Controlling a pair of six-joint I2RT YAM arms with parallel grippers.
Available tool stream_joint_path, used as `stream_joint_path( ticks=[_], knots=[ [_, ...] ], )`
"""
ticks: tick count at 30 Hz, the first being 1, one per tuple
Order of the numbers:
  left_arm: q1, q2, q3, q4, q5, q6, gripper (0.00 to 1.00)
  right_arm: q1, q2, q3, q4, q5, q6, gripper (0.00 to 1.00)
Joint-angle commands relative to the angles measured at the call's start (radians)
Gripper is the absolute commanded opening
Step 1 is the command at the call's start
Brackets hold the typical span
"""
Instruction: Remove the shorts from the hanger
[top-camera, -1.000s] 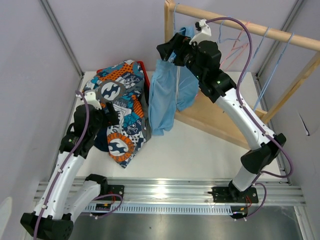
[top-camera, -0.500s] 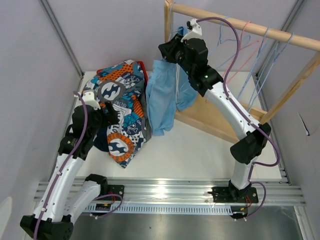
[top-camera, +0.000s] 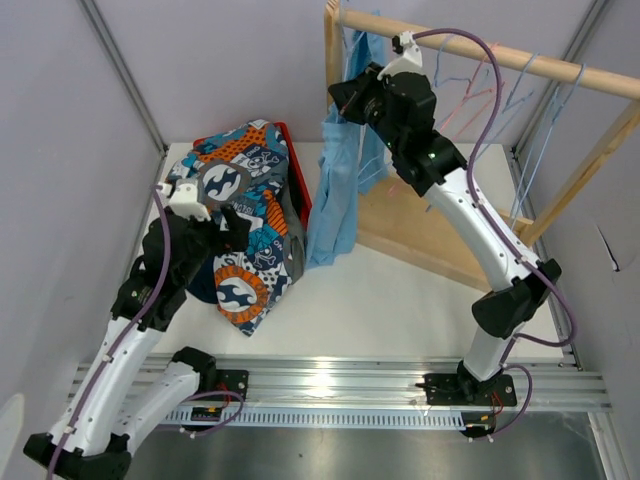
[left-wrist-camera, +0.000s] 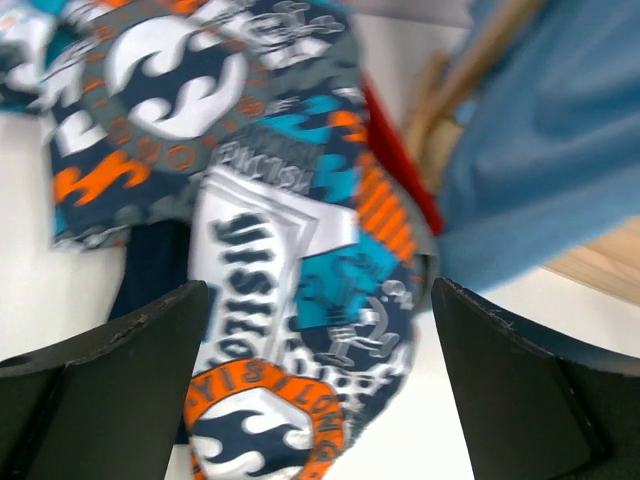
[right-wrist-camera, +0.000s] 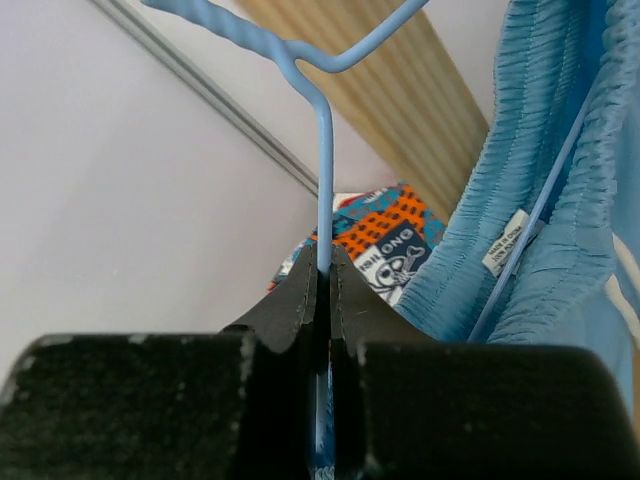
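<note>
Since a second ago the right gripper has closed on a hanger near the left end of the rail, and the light blue shorts (top-camera: 335, 190) now hang narrower and straighter than before. The left arm has crept a little forward over the pile.

The wooden rack (top-camera: 480, 50) stands on the right half of the counter (top-camera: 400, 300), its rail running from the far edge toward the right edge. The light blue shorts (right-wrist-camera: 560, 180) dangle at the rail's left end, with their lower hem near the counter's middle, just beside a red rim (top-camera: 295, 170). They hang to the side of the right fingers (top-camera: 345, 98), not between them.

The patterned shorts (top-camera: 240, 190) lie heaped in the far left corner of the counter, with a navy pair (left-wrist-camera: 150, 270) showing underneath.

The left fingers (top-camera: 232, 222) hover over this heap, spread wide apart, each finger (left-wrist-camera: 130, 360) clear of the patterned shorts (left-wrist-camera: 250, 150) below and holding nothing.

Several bare hangers (top-camera: 480, 90), pink and blue, hang farther right along the rail.

The right fingers (right-wrist-camera: 305, 300) are pressed together on the straight wire stem of a blue hanger (right-wrist-camera: 324, 150), below its twisted neck. The shorts' gathered waistband sits just right of that stem, and a white label (right-wrist-camera: 503, 255) is sewn inside it.
</note>
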Motion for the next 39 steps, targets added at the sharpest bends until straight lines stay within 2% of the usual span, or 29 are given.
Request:
stream_joint_path(
  ticks=[1,4,7,15,20,23,25,26,27,31,35,38,39],
  knots=[
    [-0.142,0.019,0.104,0.099,0.018,0.032,0.99,0.018,-0.113,0.095,0.115,-0.042,-0.003,0.00],
    [-0.254,0.083,0.164,0.163,0.033,0.057,0.99,0.021,-0.123,0.117,0.103,-0.058,0.026,0.00],
    [-0.319,0.126,0.192,0.277,0.111,0.055,0.99,0.029,-0.152,0.099,0.113,-0.077,0.067,0.00],
    [-0.449,0.221,0.234,0.474,0.246,0.020,0.99,0.100,-0.243,-0.032,0.181,-0.054,0.083,0.00],
    [-0.521,0.249,0.203,0.541,0.236,0.006,0.99,0.110,-0.260,-0.044,0.187,-0.055,0.096,0.00],
    [-0.541,0.280,0.191,0.551,0.185,0.008,0.81,0.112,-0.271,-0.046,0.181,-0.066,0.121,0.00],
    [-0.547,0.289,0.180,0.568,0.144,0.011,0.38,0.114,-0.286,-0.055,0.181,-0.078,0.141,0.00],
    [-0.554,0.303,0.184,0.573,0.075,0.011,0.08,0.115,-0.300,-0.062,0.179,-0.082,0.158,0.00],
    [-0.554,0.309,0.186,0.571,0.050,0.014,0.02,0.115,-0.300,-0.072,0.185,-0.083,0.167,0.00],
    [-0.561,0.321,0.184,0.574,-0.022,0.040,0.00,0.115,-0.347,-0.125,0.205,-0.075,0.195,0.00],
    [-0.589,0.259,0.142,0.582,-0.059,0.045,0.00,0.115,-0.358,-0.139,0.199,-0.051,0.187,0.00],
    [-0.667,0.189,0.083,0.562,-0.095,0.043,0.00,0.114,-0.355,-0.129,0.199,-0.033,0.166,0.00],
    [-0.726,0.142,0.044,0.550,-0.131,0.039,0.00,0.114,-0.351,-0.116,0.193,-0.023,0.152,0.00]
  ],
)
